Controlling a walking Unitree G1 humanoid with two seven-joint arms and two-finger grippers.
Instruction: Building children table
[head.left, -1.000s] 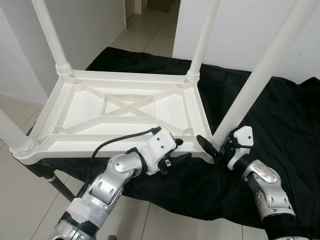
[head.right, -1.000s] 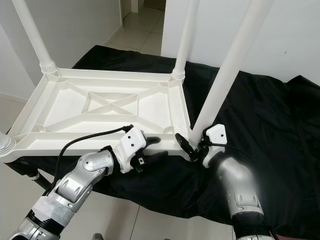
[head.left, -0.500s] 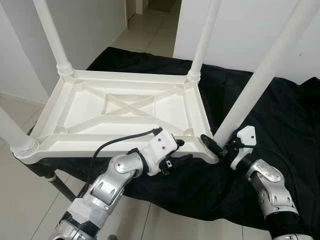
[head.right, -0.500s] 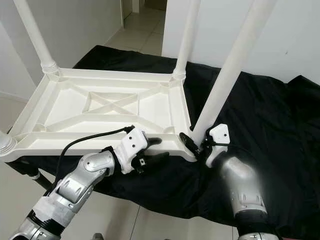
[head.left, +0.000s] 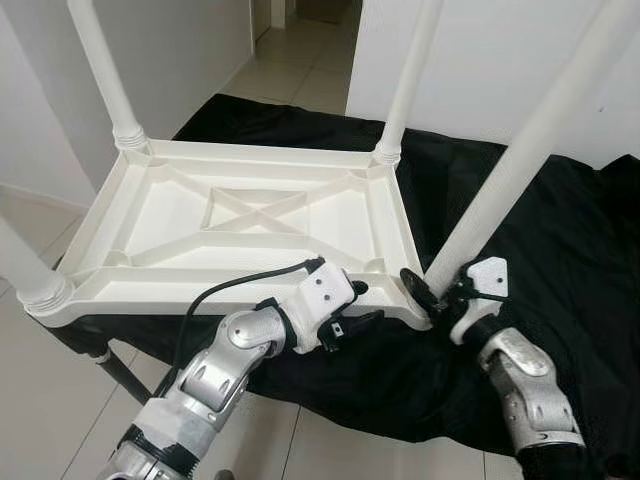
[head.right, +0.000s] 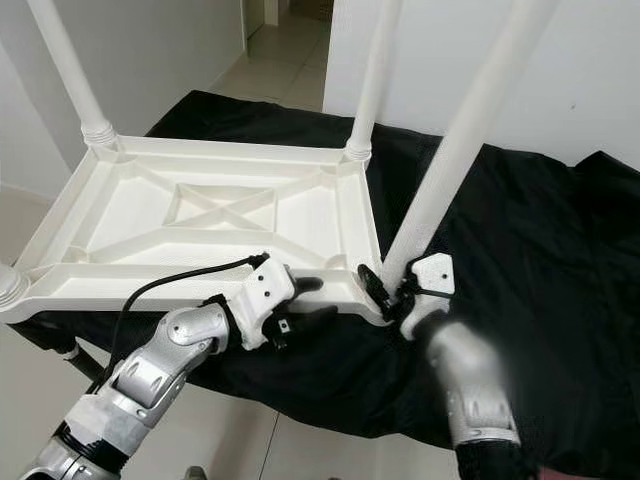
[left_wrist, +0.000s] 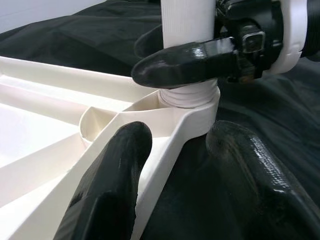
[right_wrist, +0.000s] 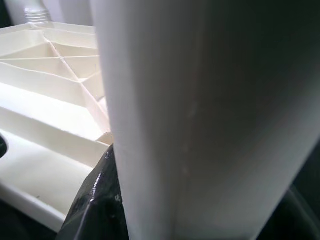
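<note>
From the left eye view we look down on a worktop draped in black cloth (head.left: 560, 250), set in a room with pale floor tiles (head.left: 290, 60) and white walls. On the cloth lies the white plastic children's table top (head.left: 250, 225), upside down, ribs showing, with legs standing up at its corners. Our left tool (head.left: 352, 305) straddles the near rim of the top beside the near right corner. Our right tool (head.left: 432, 297) grips the base of the near right leg (head.left: 520, 160), right where it enters the corner socket.

The right eye view repeats the scene; our right forearm is blurred there.

The left wrist view adds the detail — the left tool's two fingers (left_wrist: 107, 190) stand moderately apart, one over the ribbed inside of the rim, the other outside against the cloth. Ahead, a right-tool finger lies across the leg's threaded collar (left_wrist: 192, 95).

The right wrist view shows the leg (right_wrist: 200, 115) very close, a black finger pressed against it — closed on the leg.
</note>
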